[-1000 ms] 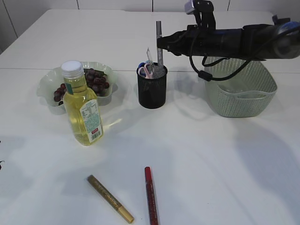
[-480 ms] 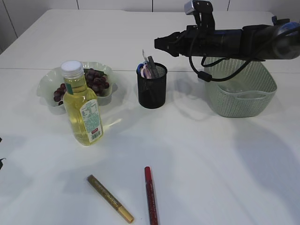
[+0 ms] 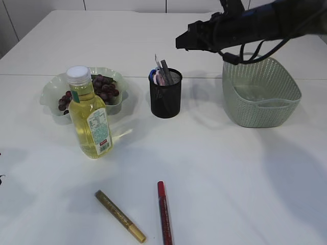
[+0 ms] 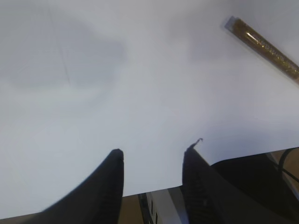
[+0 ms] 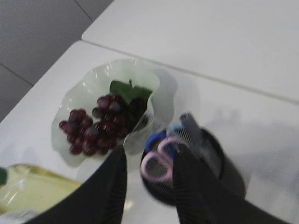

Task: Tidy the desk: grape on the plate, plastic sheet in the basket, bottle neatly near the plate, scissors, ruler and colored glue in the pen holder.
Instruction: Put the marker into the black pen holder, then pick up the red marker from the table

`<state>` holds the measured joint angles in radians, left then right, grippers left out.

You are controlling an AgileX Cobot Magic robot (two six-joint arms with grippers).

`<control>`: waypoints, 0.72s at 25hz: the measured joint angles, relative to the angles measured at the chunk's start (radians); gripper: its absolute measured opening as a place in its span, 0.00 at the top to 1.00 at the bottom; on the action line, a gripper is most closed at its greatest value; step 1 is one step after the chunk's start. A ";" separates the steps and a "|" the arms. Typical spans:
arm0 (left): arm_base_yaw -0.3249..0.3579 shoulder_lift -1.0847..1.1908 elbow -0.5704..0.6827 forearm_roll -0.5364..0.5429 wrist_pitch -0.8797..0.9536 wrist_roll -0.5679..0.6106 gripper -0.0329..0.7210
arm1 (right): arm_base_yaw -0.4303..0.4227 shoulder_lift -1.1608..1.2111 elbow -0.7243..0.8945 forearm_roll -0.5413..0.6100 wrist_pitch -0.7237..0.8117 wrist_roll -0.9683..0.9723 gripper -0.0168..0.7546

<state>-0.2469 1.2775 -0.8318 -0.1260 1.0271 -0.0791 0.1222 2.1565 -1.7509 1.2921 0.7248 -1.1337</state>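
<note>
The scissors are placed in the pen holder; two glue sticks at lower centre are left; both grippers are seen open, empty.

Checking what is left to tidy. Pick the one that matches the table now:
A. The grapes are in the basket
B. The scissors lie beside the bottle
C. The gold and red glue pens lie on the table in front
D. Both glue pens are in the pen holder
C: the gold glue pen and red glue pen lie on the table, while the scissors already stand in the pen holder.
</note>
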 joint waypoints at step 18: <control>0.000 0.000 0.000 0.000 -0.009 0.000 0.55 | 0.419 -0.293 0.034 -1.136 0.497 1.261 0.61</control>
<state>-0.2469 1.2775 -0.8318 -0.1260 1.0182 -0.0791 0.5412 1.8639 -1.7165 0.1560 1.2214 0.1269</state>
